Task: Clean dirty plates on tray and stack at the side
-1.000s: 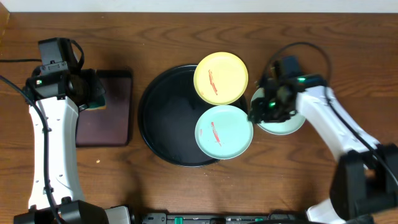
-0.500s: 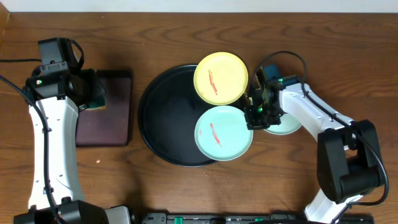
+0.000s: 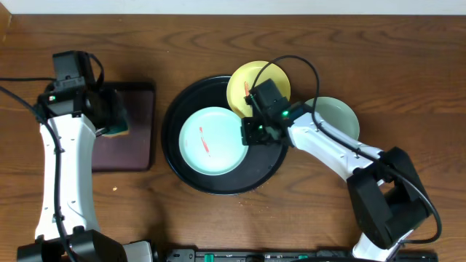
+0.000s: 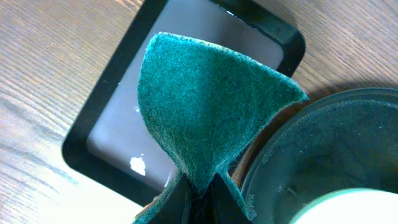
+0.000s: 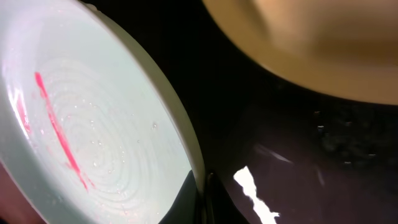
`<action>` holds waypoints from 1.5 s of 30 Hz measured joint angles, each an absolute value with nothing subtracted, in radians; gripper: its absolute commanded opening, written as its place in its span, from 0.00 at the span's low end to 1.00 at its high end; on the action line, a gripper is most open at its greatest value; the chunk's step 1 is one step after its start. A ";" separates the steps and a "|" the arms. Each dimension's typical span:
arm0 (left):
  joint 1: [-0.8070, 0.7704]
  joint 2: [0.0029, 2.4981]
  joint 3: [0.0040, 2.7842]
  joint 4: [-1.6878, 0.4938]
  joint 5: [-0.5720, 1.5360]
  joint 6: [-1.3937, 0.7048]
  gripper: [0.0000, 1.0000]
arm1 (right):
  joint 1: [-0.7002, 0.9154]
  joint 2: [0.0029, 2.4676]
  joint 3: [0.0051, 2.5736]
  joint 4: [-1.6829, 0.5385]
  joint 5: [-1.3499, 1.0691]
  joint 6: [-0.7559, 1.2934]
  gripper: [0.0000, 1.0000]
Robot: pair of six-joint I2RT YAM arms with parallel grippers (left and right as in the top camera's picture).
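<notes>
A pale blue-green dirty plate with a red smear lies in the left half of the round black tray. My right gripper is shut on its right rim. In the right wrist view the jaws pinch that plate at its edge. A pale yellow plate rests on the tray's back rim, partly hidden by the right wrist. My left gripper is shut on a green sponge above the brown tray, left of the black tray.
A pale green plate with no smear showing lies on the table right of the black tray, partly under my right arm. The dark brown rectangular tray lies at the left. Cables run over the table by both arms.
My right gripper left the plate on the table, shut on the blue-green plate's rim and pulled it left across the tray. The left arm shifted slightly, still holding the sponge.
</notes>
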State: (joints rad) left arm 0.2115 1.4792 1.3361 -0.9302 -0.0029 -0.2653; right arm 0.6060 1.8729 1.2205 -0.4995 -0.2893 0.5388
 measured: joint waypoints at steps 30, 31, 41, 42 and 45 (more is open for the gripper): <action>-0.347 1.877 1.314 -0.899 0.114 -0.456 0.08 | 0.609 1.987 1.230 -0.498 -0.300 0.640 0.01; -0.354 1.887 1.298 -0.885 0.112 -0.471 0.07 | 0.609 1.987 1.230 -0.499 -0.300 0.640 0.01; -0.362 1.841 1.152 -0.713 0.092 -0.546 0.07 | 0.609 1.987 1.230 -0.498 -0.300 0.640 0.01; -0.363 1.838 1.149 -0.707 0.089 -0.545 0.07 | 0.609 1.987 1.230 -0.498 -0.300 0.640 0.01; -0.370 1.834 1.142 -0.687 0.054 -0.542 0.07 | 0.609 1.987 1.230 -0.493 -0.299 0.640 0.01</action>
